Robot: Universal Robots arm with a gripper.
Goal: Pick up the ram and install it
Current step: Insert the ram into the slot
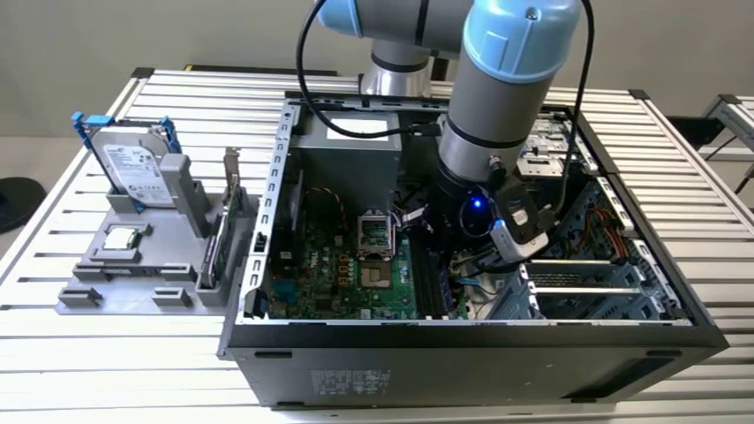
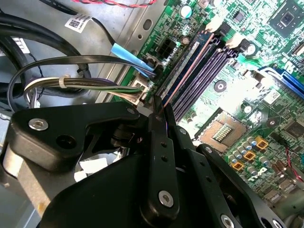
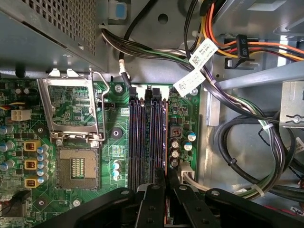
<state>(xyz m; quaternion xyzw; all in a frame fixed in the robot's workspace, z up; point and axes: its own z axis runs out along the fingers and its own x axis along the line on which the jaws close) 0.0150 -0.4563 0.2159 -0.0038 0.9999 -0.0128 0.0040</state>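
The ram (image 2: 187, 66) is a thin dark stick seen edge-on, standing along the outermost of the dark memory slots (image 3: 142, 137) on the green motherboard. In the first wrist view the ram (image 3: 164, 137) runs away from the fingertips. My gripper (image 2: 159, 107) is shut on the stick's near end, its black fingers (image 3: 154, 199) pressed together over the slot. In the exterior view my arm (image 1: 507, 97) reaches down into the open computer case (image 1: 471, 344), and its wrist hides the gripper.
An open CPU socket (image 3: 76, 168) lies beside the slots. Cable bundles (image 3: 237, 142) crowd the other side, and the power supply (image 3: 47, 28) stands behind. On the exterior view's left a grey holder (image 1: 83, 296) carries a hard drive (image 1: 132, 172), a CPU chip (image 1: 122, 237) and an expansion card (image 1: 218, 238).
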